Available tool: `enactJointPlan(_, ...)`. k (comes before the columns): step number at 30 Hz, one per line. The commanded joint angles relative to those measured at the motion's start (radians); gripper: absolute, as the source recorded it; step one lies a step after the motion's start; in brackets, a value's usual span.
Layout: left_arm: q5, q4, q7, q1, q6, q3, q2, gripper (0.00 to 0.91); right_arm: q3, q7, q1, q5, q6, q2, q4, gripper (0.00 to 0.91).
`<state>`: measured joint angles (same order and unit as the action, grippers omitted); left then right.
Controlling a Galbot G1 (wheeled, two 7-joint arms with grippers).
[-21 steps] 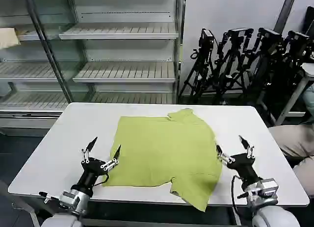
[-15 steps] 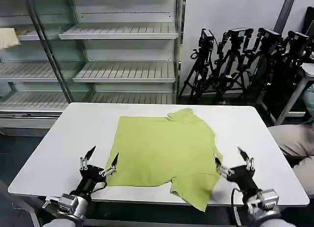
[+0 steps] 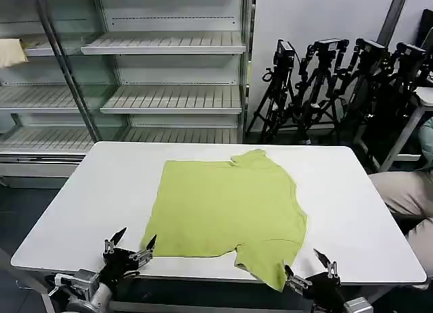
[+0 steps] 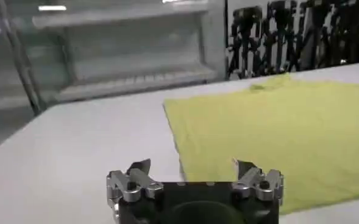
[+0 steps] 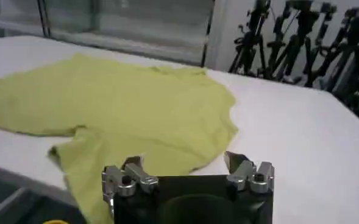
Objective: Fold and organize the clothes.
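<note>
White smooth table (image 3: pixel 81 211) bears a flat, rumpled lime-green T-shirt (image 3: pixel 226 211).

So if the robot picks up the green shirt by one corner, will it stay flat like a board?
Probably not. The green shirt lies thin and rumpled, and one sleeve already droops over the table edge, so it would likely sag and dangle. It looks light, too.

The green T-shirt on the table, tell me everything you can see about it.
The T-shirt is plain lime green, looks like soft cotton, and lies flat and partly folded on the white table, collar toward the right edge. One sleeve corner droops over the near edge. A few soft wrinkles show. The open left gripper and open right gripper sit near its front corners; neither touches it.
</note>
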<state>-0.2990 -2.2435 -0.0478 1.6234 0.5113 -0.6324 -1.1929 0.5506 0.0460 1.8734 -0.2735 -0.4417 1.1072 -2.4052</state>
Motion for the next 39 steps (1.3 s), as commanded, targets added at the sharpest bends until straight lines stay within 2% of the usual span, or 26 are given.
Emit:
enactJointPlan(1,-0.044,-0.002,0.012,0.014,0.066,-0.008,0.017,0.907,-0.025,0.004,0.031,-0.004,-0.010,-0.007,-0.007,0.907)
enactJointPlan(19,-0.042,0.009,0.009,0.016,0.067,-0.011,-0.003,0.907,-0.069,0.037,-0.032,-0.005,-0.042,0.014,0.033,0.907)
enactJointPlan(20,-0.041,0.013,0.009,0.016,0.067,-0.009,-0.002,0.514,-0.071,0.037,-0.031,-0.005,-0.048,0.014,0.030,0.907)
enactJointPlan(21,-0.041,0.015,0.009,0.017,0.067,-0.008,-0.002,0.262,-0.073,0.037,-0.030,-0.005,-0.055,0.014,0.029,0.907)
enactJointPlan(22,-0.040,0.016,0.009,0.017,0.067,-0.007,-0.001,0.060,-0.075,0.037,-0.030,-0.005,-0.064,0.013,0.029,0.907)
enactJointPlan(23,-0.037,0.017,0.007,0.018,0.067,-0.007,-0.001,0.020,-0.078,0.039,-0.031,-0.005,-0.068,0.013,0.030,0.615)
enactJointPlan(24,-0.031,0.017,0.000,0.019,0.068,-0.008,0.000,0.000,-0.082,0.044,-0.033,-0.006,-0.078,0.013,0.032,0.373)
enactJointPlan(25,-0.020,0.016,-0.006,0.021,0.068,-0.008,0.001,0.000,-0.083,0.047,-0.034,-0.007,-0.080,0.014,0.033,0.020)
enactJointPlan(26,-0.009,0.016,-0.008,0.021,0.068,-0.008,0.001,0.000,-0.084,0.049,-0.033,-0.010,-0.083,0.014,0.031,0.000)
enactJointPlan(39,0.008,0.023,-0.038,0.025,0.067,0.009,-0.004,0.000,-0.068,0.038,-0.032,-0.058,-0.077,0.021,0.014,0.000)
